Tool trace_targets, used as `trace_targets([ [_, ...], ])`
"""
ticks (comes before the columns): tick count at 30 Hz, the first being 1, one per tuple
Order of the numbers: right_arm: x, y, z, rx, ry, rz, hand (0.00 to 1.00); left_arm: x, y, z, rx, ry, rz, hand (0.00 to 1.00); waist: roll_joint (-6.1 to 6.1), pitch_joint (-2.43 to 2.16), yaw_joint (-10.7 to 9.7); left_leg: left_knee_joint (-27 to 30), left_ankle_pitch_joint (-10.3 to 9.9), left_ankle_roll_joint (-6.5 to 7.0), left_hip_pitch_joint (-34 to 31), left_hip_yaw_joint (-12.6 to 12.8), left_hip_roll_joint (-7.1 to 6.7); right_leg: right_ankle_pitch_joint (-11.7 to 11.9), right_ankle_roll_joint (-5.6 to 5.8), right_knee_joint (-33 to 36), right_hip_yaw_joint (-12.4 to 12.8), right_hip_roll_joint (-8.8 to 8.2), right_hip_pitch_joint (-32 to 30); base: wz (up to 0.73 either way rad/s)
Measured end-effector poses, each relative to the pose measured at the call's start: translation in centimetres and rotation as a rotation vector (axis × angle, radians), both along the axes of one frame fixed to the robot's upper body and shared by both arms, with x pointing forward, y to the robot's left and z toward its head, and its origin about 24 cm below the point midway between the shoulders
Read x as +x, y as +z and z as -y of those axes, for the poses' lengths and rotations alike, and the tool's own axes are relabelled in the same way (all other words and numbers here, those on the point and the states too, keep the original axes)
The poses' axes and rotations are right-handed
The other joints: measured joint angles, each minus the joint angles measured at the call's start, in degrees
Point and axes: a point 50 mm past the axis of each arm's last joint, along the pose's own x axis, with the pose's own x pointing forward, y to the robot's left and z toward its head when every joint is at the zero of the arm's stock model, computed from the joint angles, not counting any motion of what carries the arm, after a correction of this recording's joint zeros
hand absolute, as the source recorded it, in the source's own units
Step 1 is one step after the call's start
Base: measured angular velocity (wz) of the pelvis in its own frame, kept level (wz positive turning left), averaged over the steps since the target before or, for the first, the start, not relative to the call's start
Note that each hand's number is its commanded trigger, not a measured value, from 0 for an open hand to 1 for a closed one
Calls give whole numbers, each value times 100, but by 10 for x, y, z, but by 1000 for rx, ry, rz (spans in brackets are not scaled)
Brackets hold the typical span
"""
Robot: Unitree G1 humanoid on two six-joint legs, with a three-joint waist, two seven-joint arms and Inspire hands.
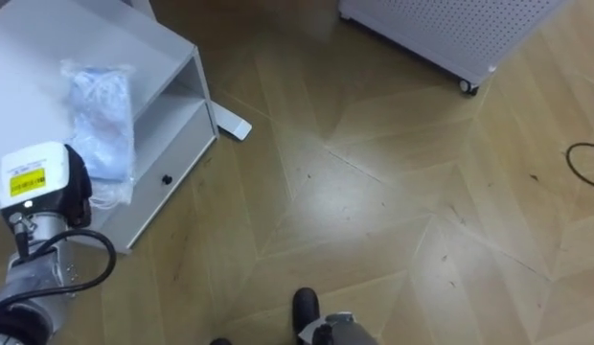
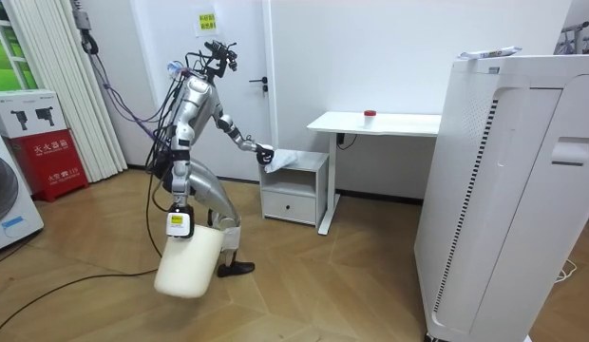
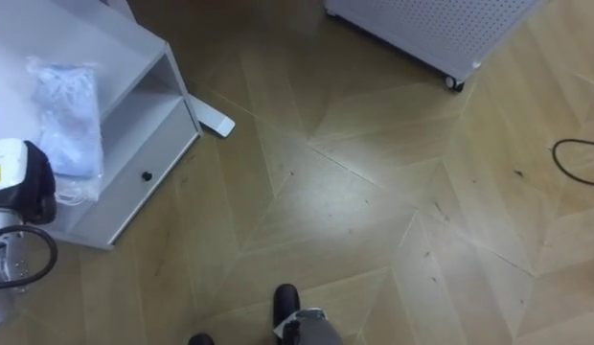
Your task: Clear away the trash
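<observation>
**Status: Bag on Cabinet Top, Left Hand at Its Near End**

We recorded the robot standing on the wood floor (image 1: 374, 211) with the low white cabinet (image 1: 177, 144) at its front left, leaning toward it.

1. Task item. The crumpled clear plastic bag (image 1: 101, 120) lay on the cabinet's top, near the front edge, above the open shelf and the drawer (image 1: 153, 187) with its dark knob.
2. Left hand. The left hand (image 1: 75, 190) was stretched out over the cabinet's top, at the near end of the bag. It was clamped on the bag.
3. Right hand. The right hand (image 2: 178, 224) hung low on the side away from the cabinet, at the rim of a white bin (image 2: 190, 264). It was gripping the bin.
4. Surroundings. A white desk (image 2: 380, 122) stood against the cabinet's far side, carrying a small red object (image 2: 370, 114). A tall white appliance (image 2: 503, 190) stood well apart from the cabinet, in front of the desk's far end.
</observation>
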Motion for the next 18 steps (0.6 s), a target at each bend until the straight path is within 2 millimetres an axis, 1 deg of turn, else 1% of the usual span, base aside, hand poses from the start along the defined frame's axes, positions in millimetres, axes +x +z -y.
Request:
trace_targets([
  [3, -8, -2, 0, 6, -2, -18, 100, 0, 0, 0, -1, 2, 1, 100, 3, 1, 70, 14, -1, 0, 27, -6, -8, -7, -1, 37, 12, -1, 15, 1],
  [5, -11, -3, 0, 15, 2, -26, 100, -1, -1, -1, -3, 7, -1, 100, 6, 1, 84, 32, -4, -4, 70, -17, -13, -28, -2, 67, 15, -1, 56, 4],
  [8, -15, -3, 0, 18, 6, -34, 100, -6, -7, -4, -5, 17, -17, 100, 25, -4, 89, 52, -22, -17, 189, -36, -9, -56, -6, 85, 14, 6, 176, 0],
  [11, -15, -3, 0, 18, 10, -29, 100, -9, -11, -6, -2, 27, -25, 100, 45, -1, 107, 157, -59, -14, 250, -22, -15, -125, 9, 252, 76, -4, 195, 0],
  [13, -15, -3, 1, 10, 19, -31, 100, -10, -12, -6, -3, 26, -26, 100, 58, 0, 164, 231, -78, -18, 278, -13, -12, -159, 19, 342, 120, -1, 194, -2],
  [14, -15, -3, 1, 4, 31, -35, 100, -11, -12, -6, -4, 27, -25, 100, 58, 0, 191, 257, -82, -15, 306, 12, -14, -215, 36, 408, 146, -18, 194, 0],
  [18, -14, -2, 1, -11, 87, -39, 100, -12, -14, -8, -23, 35, -24, 100, 59, -1, 243, 309, -92, 4, 415, 90, -9, -259, 3, 556, 200, -79, 231, 0],
])
